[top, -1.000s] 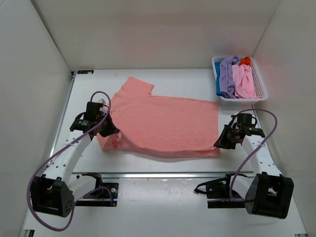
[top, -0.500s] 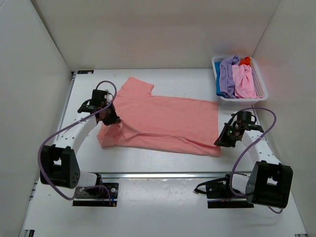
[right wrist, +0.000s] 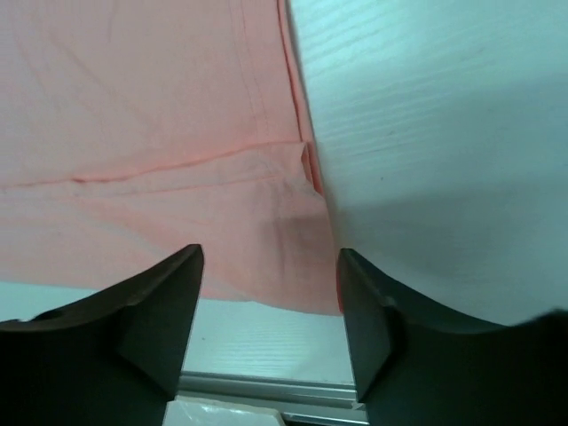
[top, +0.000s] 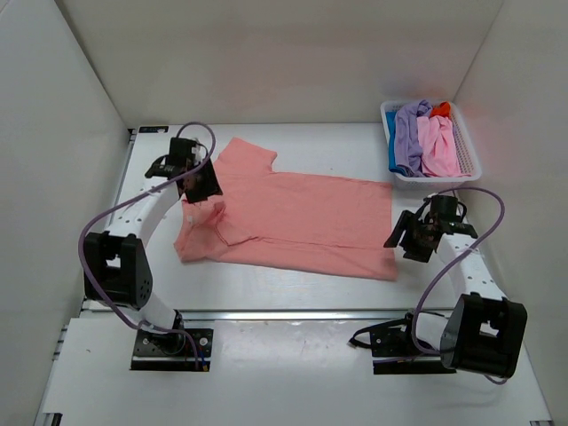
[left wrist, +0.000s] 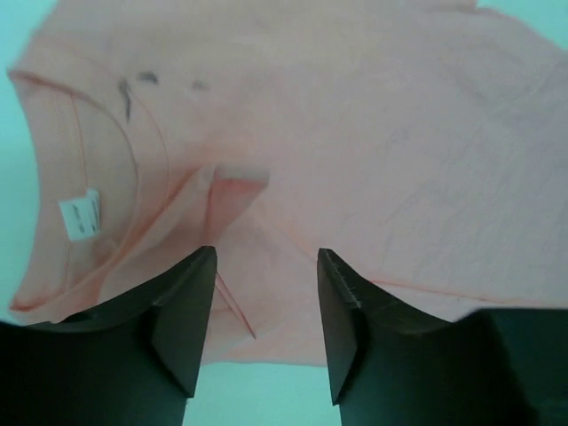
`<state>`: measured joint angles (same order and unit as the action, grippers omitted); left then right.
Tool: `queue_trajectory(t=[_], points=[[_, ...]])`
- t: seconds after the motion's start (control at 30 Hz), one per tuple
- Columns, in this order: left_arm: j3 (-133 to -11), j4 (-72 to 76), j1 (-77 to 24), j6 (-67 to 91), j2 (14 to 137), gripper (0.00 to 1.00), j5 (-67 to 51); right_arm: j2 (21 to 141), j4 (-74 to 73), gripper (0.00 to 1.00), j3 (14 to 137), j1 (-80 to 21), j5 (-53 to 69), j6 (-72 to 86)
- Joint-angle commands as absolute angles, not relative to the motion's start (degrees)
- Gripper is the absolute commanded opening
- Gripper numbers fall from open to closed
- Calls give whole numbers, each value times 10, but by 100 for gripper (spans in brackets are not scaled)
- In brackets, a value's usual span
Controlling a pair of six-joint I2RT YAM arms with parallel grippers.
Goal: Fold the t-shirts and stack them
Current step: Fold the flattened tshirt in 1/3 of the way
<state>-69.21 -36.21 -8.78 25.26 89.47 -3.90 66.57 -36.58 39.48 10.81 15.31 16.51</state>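
Now the salmon shirt (top: 293, 222) lies flat on the table (top: 266, 288), folded lengthwise, its long axis running left to right: collar (left wrist: 80, 151) to the left, hem (top: 391, 231) to the right, one sleeve (top: 244, 153) sticking out toward the far side. The left claw (top: 204, 184) hangs over the collar end, the right claw (top: 406, 240) at the hem's near corner; both stand part open, gripping nothing. The basket (top: 426, 178) at the far right holds the other shirts (top: 426, 133)
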Motion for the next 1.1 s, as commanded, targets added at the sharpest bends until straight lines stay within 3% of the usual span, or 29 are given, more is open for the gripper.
queue_trajectory(t=[0.0,0.07,0.17,0.4,0.47,0.77,1.07], points=[[-758,-394,-97,226,896,61,-3,628,-350,63,431,97,102,174],[-739,-413,-91,226,891,59,-7,617,-345,63,432,76,98,166],[-666,-417,-110,233,854,45,-18,636,-347,58,439,37,105,162],[-500,-365,-165,277,828,36,-1,703,-288,56,421,-39,129,173],[-480,-360,-170,287,835,29,24,721,-269,56,424,-45,132,174],[-460,-415,-210,291,856,27,54,845,-272,56,470,-68,119,134],[-395,-440,-228,316,772,24,49,872,-272,56,468,-104,103,127]])
